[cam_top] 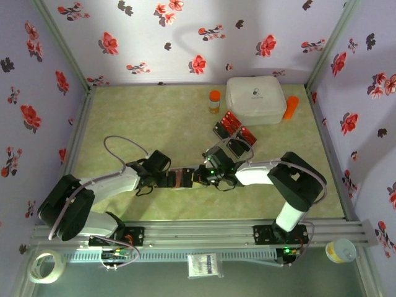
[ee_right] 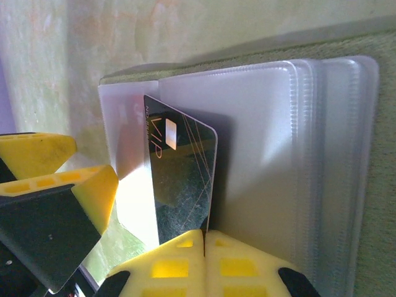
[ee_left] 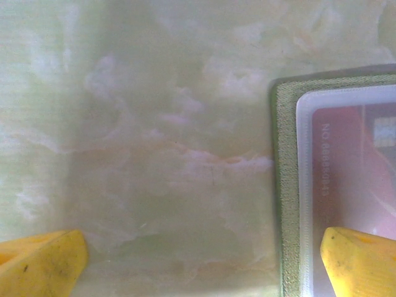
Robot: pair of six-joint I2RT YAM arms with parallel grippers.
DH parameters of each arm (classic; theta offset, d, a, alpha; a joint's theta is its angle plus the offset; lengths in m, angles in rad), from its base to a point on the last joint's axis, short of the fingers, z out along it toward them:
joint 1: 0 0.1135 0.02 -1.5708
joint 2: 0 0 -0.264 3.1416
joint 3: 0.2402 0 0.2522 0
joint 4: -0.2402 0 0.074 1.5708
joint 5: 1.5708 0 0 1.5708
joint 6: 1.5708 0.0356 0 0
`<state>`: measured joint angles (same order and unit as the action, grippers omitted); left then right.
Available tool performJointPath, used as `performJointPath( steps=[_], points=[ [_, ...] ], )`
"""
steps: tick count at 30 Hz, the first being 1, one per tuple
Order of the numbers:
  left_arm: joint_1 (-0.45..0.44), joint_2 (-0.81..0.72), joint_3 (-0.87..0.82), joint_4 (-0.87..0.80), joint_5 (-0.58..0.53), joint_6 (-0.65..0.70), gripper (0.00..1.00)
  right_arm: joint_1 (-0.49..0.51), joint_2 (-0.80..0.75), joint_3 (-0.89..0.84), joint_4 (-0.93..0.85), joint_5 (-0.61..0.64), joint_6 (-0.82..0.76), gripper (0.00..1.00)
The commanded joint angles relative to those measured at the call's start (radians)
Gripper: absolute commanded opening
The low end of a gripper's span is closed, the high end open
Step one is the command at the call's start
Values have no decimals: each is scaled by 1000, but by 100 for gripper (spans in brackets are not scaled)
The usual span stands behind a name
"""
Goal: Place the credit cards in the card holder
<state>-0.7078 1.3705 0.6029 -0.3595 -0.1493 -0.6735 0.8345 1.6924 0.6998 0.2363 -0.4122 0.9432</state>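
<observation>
In the right wrist view my right gripper (ee_right: 204, 238) is shut on the near edge of a black credit card (ee_right: 182, 179) with gold lines. The card stands on edge against the pale translucent sleeves (ee_right: 278, 154) of the open olive card holder (ee_right: 377, 74). From above, both grippers meet at mid-table, the left gripper (cam_top: 159, 180) beside the right gripper (cam_top: 211, 168). My left gripper (ee_left: 201, 263) is open. One yellow fingertip (ee_left: 359, 260) lies over the card holder (ee_left: 286, 185), where a red card (ee_left: 352, 161) sits in a sleeve. More red and black credit cards (cam_top: 232, 129) lie behind.
A large white rounded box (cam_top: 255, 99) stands at the back right, with an orange-capped bottle (cam_top: 214, 101) to its left and another (cam_top: 291, 106) lying to its right. A tape roll (cam_top: 46, 266) and a small cup (cam_top: 340, 250) sit below the near rail.
</observation>
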Motion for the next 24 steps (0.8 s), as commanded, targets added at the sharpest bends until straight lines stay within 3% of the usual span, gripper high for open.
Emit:
performJointPath(
  steps=[1,17,24],
  points=[
    [1,39,-37,49,4,12,100,-3,30,17,-43,-45,-7,0],
    [2,39,-40,60,7,7,100,-3,113,143,-135,-90,-54,0],
    [2,35,-39,60,7,6,100,-13,21,185,-290,-47,-166,27]
  ],
)
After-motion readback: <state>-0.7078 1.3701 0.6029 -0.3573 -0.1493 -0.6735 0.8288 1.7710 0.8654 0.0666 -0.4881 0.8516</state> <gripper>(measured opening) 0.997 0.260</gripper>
